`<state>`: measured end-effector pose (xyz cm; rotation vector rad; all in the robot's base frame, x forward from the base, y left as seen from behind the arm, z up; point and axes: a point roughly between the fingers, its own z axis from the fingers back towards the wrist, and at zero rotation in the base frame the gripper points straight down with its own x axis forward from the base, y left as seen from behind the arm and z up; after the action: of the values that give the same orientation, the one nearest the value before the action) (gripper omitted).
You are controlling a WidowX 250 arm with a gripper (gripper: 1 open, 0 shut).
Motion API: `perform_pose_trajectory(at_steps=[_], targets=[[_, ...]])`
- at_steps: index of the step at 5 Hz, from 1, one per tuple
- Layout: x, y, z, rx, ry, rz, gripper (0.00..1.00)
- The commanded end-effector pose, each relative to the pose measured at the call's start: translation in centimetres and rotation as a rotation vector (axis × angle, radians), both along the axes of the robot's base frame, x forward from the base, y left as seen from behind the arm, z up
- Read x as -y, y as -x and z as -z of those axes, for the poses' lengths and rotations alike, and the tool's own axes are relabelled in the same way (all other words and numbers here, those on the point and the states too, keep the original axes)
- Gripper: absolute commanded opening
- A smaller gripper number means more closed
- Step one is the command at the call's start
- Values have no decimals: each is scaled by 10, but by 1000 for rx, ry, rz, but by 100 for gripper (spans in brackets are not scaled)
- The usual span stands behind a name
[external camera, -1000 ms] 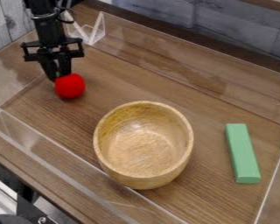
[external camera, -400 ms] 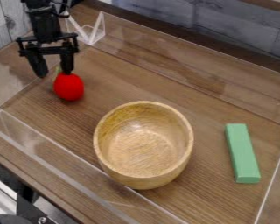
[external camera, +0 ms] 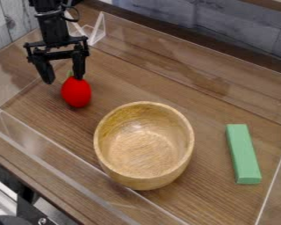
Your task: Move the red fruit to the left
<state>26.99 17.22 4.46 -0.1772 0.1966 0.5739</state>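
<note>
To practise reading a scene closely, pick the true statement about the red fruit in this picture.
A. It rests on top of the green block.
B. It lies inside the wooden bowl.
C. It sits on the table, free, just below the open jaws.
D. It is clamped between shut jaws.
C: the red fruit sits on the table, with the gripper just above it, jaws spread and not closed on it.
</note>
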Motion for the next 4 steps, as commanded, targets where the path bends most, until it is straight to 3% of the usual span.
perform_pose_trajectory(at_steps=[1,3,4], targets=[[6,-4,-22,79,-40,-4,100],[20,-9,-48,97,-22,14,100],[19,-11,-65,100,-16,-22,100]])
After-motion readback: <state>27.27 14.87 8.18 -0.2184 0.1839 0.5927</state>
